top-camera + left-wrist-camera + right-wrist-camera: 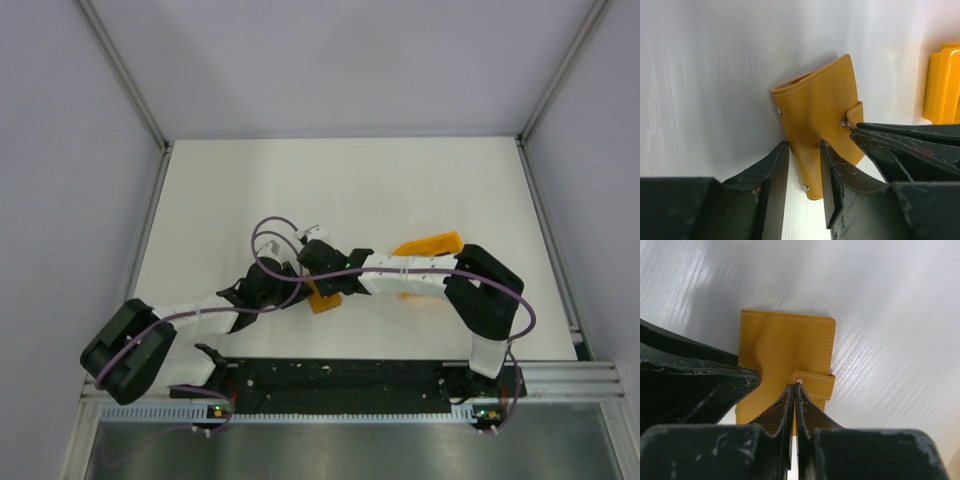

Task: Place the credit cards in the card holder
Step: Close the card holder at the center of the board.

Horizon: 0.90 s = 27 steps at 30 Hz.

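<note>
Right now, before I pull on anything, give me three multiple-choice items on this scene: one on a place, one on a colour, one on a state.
1. Where is the card holder?
A. In the far left corner
B. At the middle of the table, at the right gripper tips
C. On an arm's base

2. What colour is its outside?
A. Blue
B. Grey
C. Orange

3. How does the right gripper stand?
A. Shut on the card holder's strap
B. Wide open
C. Out of every view

Answers: 1 B, the top view shows it mid-table under the grippers. 2 C, both wrist views show it orange. 3 A, the right wrist view shows the fingers pinched together at the strap's tab.
</note>
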Each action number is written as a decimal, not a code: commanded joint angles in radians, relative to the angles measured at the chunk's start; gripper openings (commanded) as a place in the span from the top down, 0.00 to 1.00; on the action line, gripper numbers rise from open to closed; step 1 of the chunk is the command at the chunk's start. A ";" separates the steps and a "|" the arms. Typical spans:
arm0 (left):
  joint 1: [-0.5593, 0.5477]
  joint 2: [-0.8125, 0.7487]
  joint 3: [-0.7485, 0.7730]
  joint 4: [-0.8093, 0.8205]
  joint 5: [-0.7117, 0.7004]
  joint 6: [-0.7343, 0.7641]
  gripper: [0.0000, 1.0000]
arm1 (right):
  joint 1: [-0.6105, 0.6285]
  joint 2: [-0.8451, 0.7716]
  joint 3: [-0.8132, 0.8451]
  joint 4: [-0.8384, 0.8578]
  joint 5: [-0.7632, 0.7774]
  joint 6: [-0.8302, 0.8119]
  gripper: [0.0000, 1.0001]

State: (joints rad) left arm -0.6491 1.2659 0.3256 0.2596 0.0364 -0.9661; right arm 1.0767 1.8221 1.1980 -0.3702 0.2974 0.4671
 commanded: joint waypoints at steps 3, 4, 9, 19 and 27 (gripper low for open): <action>-0.001 0.007 0.013 -0.010 -0.003 0.020 0.64 | -0.020 -0.032 0.006 -0.030 0.036 -0.018 1.00; 0.000 0.006 0.013 -0.007 -0.003 0.018 0.64 | -0.024 -0.024 0.012 -0.035 0.019 -0.022 1.00; -0.001 0.009 0.013 -0.006 -0.003 0.020 0.64 | -0.024 -0.003 0.014 -0.024 -0.024 -0.021 1.00; 0.000 0.026 0.016 0.009 0.010 0.024 0.64 | -0.024 0.011 0.028 0.010 -0.060 -0.016 1.00; 0.000 0.067 0.024 0.020 0.033 0.035 0.68 | -0.023 0.022 0.034 0.011 -0.069 -0.016 1.00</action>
State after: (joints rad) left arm -0.6487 1.2968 0.3325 0.2882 0.0486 -0.9611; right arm 1.0573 1.8267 1.1988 -0.3893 0.2596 0.4545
